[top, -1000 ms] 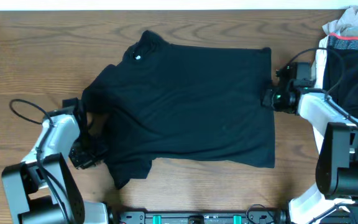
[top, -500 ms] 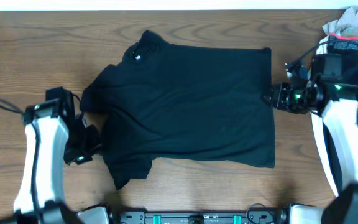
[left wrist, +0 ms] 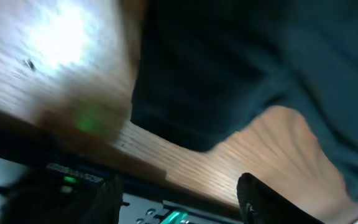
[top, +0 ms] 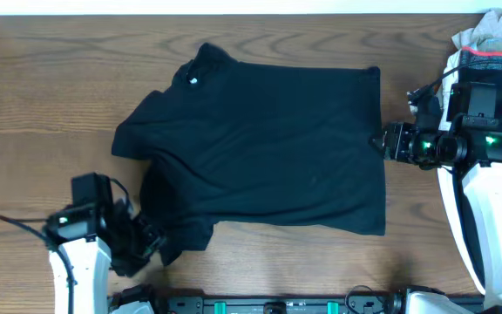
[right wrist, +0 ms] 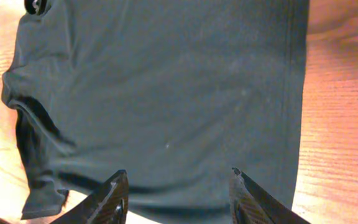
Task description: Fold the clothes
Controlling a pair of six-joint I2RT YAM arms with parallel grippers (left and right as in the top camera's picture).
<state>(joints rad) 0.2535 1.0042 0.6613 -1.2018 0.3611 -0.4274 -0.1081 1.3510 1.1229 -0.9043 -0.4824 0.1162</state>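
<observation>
Lying spread across the brown wooden table (top: pixel 42 87), the soft black short-sleeved T-shirt (top: pixel 268 148) looks not yet folded, the left gripper (top: pixel 151 242) by its near-left sleeve and the right gripper (top: pixel 378 139) at its right hem both parted and empty, so grasping an edge likely comes next.

1. Overhead: even, soft light on the tabletop (top: pixel 42 78), all sharp but my moving left gripper.
2. My left wrist view smears with blur; white glare on the wood, upper left.
3. My right wrist view is crisp and warm-toned; my fingers (right wrist: pixel 114 198) look dark.
</observation>
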